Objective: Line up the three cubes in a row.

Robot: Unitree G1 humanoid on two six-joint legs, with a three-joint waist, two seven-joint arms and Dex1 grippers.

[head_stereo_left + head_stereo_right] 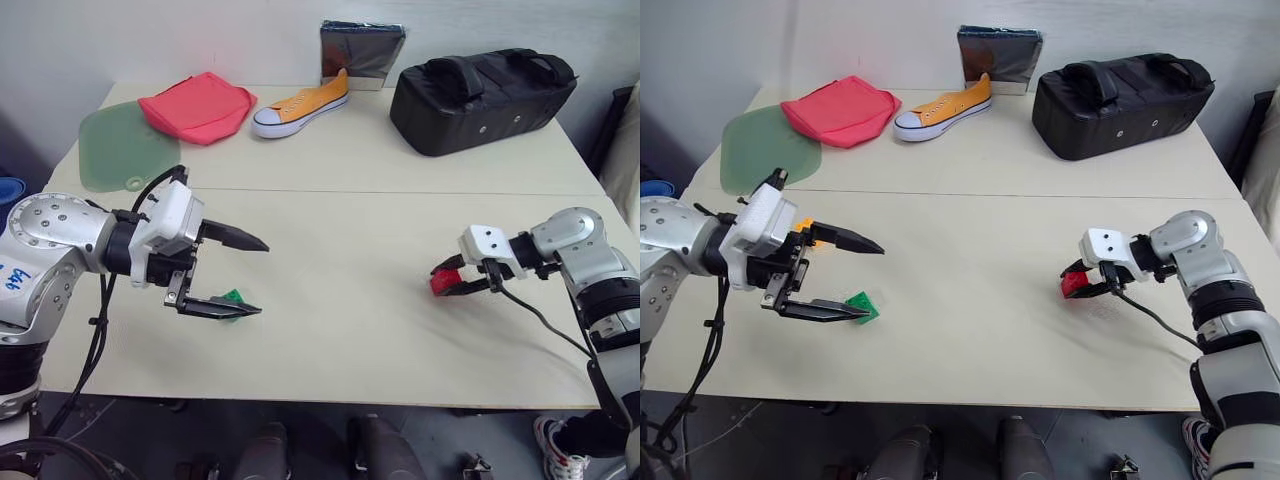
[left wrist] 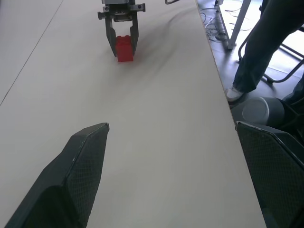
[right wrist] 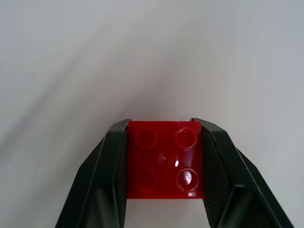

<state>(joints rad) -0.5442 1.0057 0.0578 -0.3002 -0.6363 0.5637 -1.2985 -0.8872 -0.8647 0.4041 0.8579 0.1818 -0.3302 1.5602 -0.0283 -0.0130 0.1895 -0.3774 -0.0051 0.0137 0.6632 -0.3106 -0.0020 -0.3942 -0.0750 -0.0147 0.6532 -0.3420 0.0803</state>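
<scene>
Desk [image 1: 340, 330] of pale wood carries the small red studded plastic brick [image 3: 165, 159], well right of the small green studded plastic brick [image 1: 862, 304]. Right tool [image 3: 164, 161] is clamped onto the red brick's sides. Left tool [image 1: 855, 280] hangs spread wide and empty high over the green brick, with a small orange-yellow plastic brick [image 1: 805, 224] just behind it.

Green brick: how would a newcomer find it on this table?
Start at the pale table and go to its near edge on the robot's left. The green brick lies there well below the open left end effector. It is the only small green block; the red brick sits clamped in the right end effector.
</scene>
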